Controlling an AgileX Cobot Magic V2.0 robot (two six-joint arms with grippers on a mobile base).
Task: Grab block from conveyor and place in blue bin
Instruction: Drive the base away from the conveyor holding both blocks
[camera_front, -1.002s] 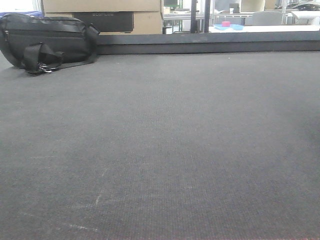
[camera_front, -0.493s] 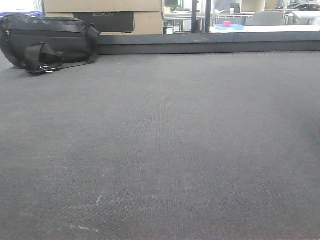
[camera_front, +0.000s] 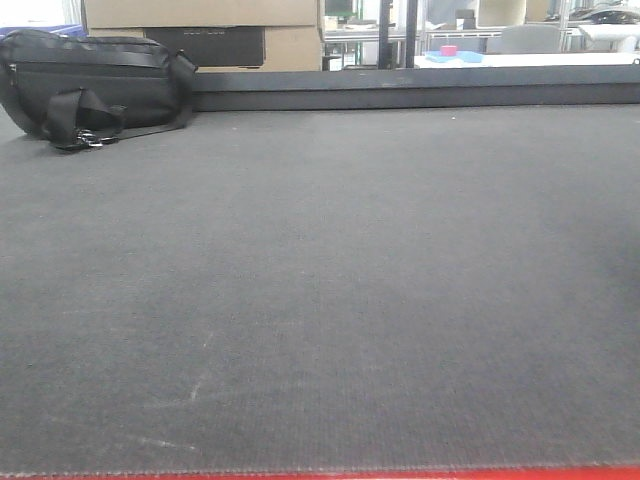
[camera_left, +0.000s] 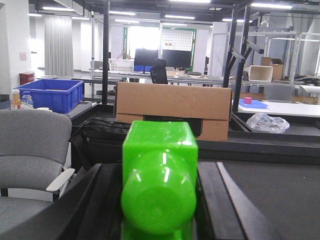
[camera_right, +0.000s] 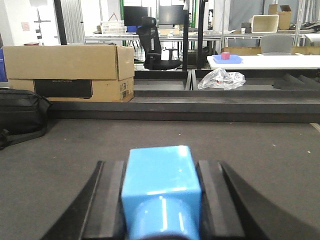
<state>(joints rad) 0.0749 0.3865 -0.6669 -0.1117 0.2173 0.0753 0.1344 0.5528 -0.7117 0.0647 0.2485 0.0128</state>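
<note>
The conveyor (camera_front: 320, 280) is a wide dark grey woven belt with a raised dark rail (camera_front: 420, 88) at its far edge; no block lies on it in the front view, and neither gripper shows there. In the left wrist view my left gripper (camera_left: 159, 170) is shut on a glossy green block (camera_left: 159, 180), held beside the belt's left edge. In the right wrist view my right gripper (camera_right: 160, 165) is shut on a light blue block (camera_right: 160, 185), low over the belt (camera_right: 260, 150). A blue bin (camera_left: 49, 94) stands far off at the left, behind a grey chair.
A black bag (camera_front: 95, 85) lies on the belt's far left corner, with a cardboard box (camera_front: 205, 30) behind the rail. A grey office chair (camera_left: 32, 150) stands left of the left gripper. A white table holds a blue tray with a pink block (camera_right: 226, 56). A red strip (camera_front: 320, 475) edges the belt's front.
The front view has shifted slightly, and a red strip now shows along its bottom edge. The belt in it still carries only the black bag.
</note>
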